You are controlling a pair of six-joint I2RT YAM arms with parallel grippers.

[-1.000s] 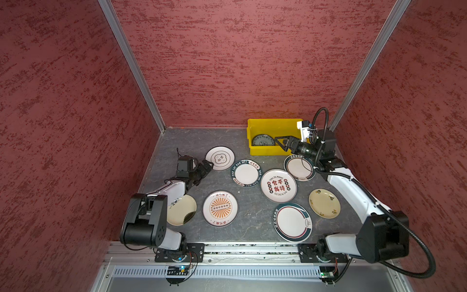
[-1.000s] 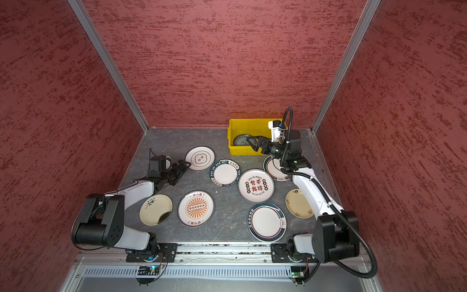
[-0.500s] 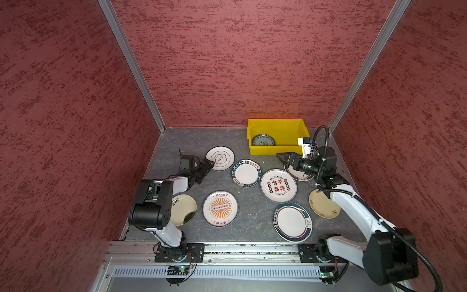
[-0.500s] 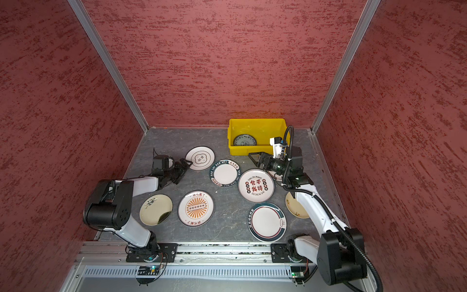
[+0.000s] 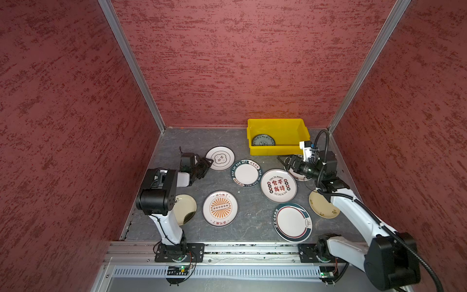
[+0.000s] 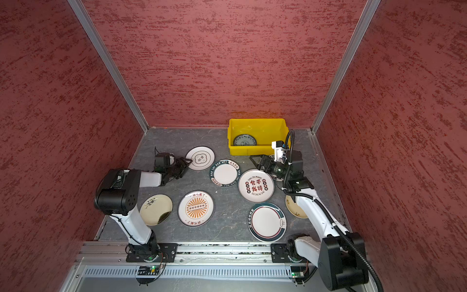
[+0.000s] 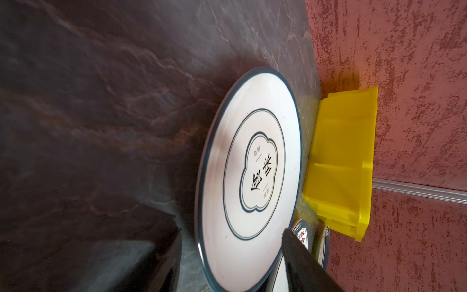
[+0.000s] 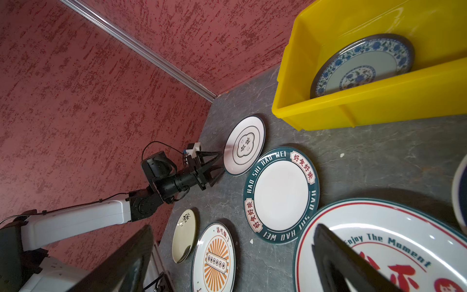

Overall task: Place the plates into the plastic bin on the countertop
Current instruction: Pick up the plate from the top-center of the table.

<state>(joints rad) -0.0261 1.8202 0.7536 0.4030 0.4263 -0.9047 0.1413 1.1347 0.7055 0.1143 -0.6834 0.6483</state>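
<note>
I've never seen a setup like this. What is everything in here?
plastic bin: one, yellow, back of the countertop.
blue-patterned plate: one, blue and white, inside the bin.
clover-emblem plate: one, white, back left.
"HAO SHI HAO WEI" plate: one, white with teal band, centre.
"Enjoy The Moment" plate: one, white with red characters, right of centre.
sunburst plate: one, white and orange, front.
teal-rimmed plate: one, white, front right.
cream plates: two, front left and far right.
half-hidden plate: one, white, right, near the bin.
countertop: one, dark grey.
walls: three, red.
left gripper: one, black, closing.
right gripper: one, black, open.
</note>
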